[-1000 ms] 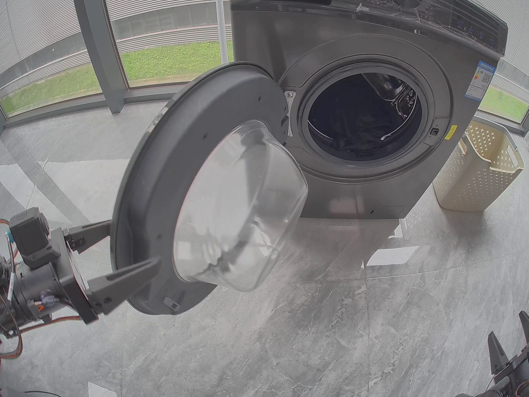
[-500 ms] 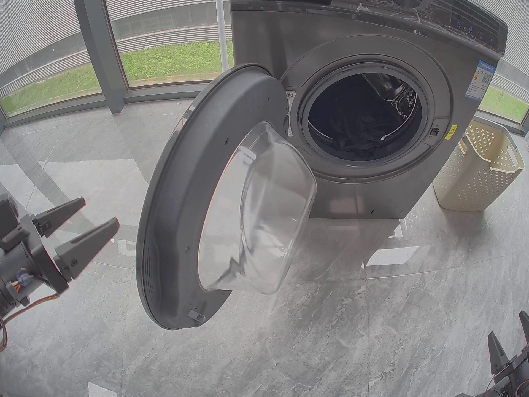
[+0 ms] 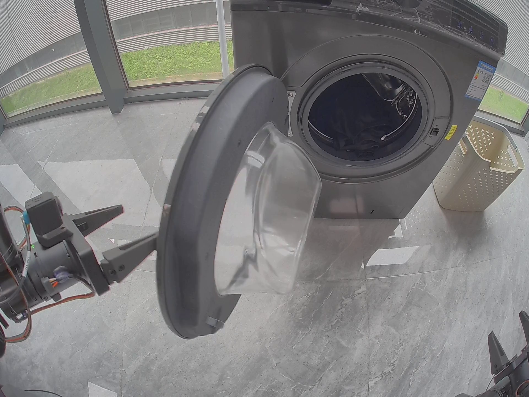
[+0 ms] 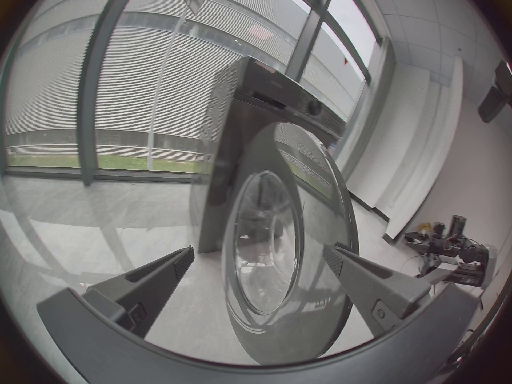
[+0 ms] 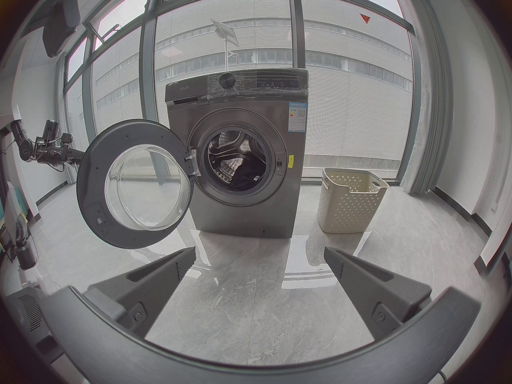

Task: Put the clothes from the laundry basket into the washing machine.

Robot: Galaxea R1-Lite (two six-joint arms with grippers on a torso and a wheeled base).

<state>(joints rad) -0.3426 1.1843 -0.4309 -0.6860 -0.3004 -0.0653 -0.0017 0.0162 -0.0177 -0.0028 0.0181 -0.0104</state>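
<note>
Behind the door (image 3: pixel 220 194), the left pincer (image 3: pixel 139 224) gapes wide, one finger (image 3: pixel 129 253) by its rim; a skewed push could snag there. Right pincer (image 5: pixel 256 254) gapes too. Clothes (image 3: pixel 358 136) lie in the drum (image 3: pixel 398 96), basket (image 3: pixel 479 166) beside the washer (image 3: pixel 330 34).

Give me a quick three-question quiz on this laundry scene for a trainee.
1. True or false: the washing machine has its door standing open.
2. Where is the basket? A: on top of the machine. B: on the floor, to the machine's right. C: hanging from a tool.
3. Short answer: is the left tool open or shut?
Key: 1 true; 2 B; 3 open.
</note>
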